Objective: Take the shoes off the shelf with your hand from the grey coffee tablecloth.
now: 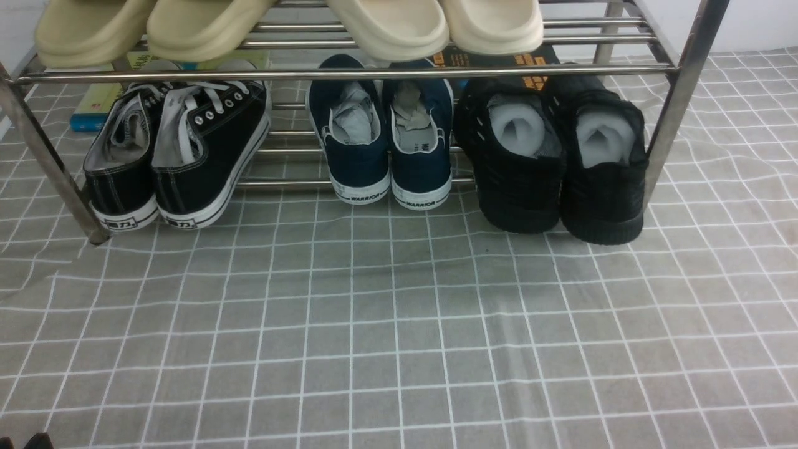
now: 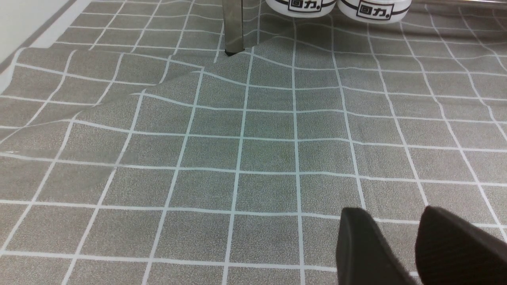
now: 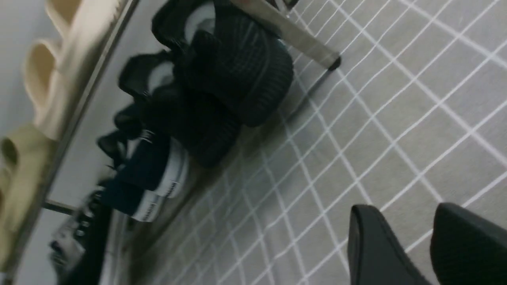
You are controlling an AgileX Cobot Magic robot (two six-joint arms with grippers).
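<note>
currently: left gripper (image 2: pixel 396 221), black fingers parted by a modest gap, nothing between them, hanging low over the grey-taupe cloth with a thin white grid (image 1: pixel 399 324). right gripper (image 3: pixel 406 215) likewise parted and empty, apart from the footwear.

low two-tier rack of shiny silver metal tubes (image 1: pixel 349 73) stands on the cloth.
- upper tier: two pairs of cream foam slides (image 1: pixel 386 25).
- lower tier, robot's left end: black canvas sneakers with white soles and laces (image 1: pixel 181 156).
- middle: navy white-soled "warrior" shoes (image 1: pixel 389 149).
- right end, just beside the slanted right leg: all-black knit mesh sneakers (image 1: pixel 548 168), side by side, heels toward the robot, pale grey stuffing inside, untouched.

cloth wrinkles into a ridge near the rack's left leg. white wall (image 1: pixel 760 25) behind.
</note>
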